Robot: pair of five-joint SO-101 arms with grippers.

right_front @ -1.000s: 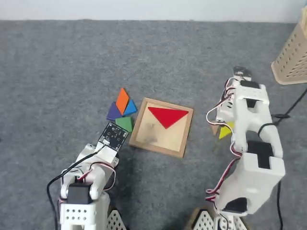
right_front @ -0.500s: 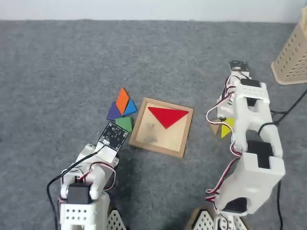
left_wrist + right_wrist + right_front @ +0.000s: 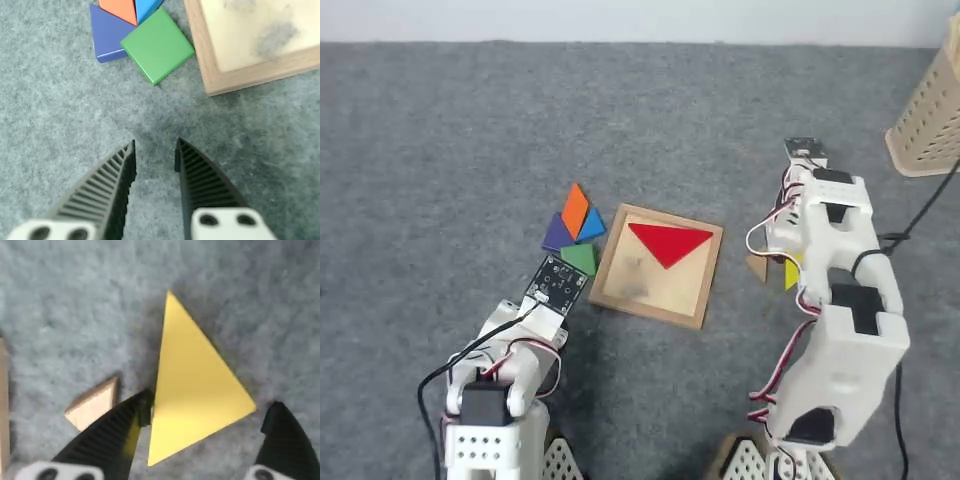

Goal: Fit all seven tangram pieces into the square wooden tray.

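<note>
Right hand (image 3: 210, 410) has slid in over the yellow triangle (image 3: 195, 385) in the last second. It's wide open and straddling it, one finger touching its edge, nothing gripped yet. Small tan piece (image 3: 95, 402) lies just beside. Left hand (image 3: 155, 155) hasn't budged, slightly open, empty. Tray (image 3: 712, 278) holds only the red triangle (image 3: 668, 243), so I'd guess yellow's next.

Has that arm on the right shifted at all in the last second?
Yes. The right arm has swung slightly toward the wooden tray, away from the basket at the view's edge.
</note>
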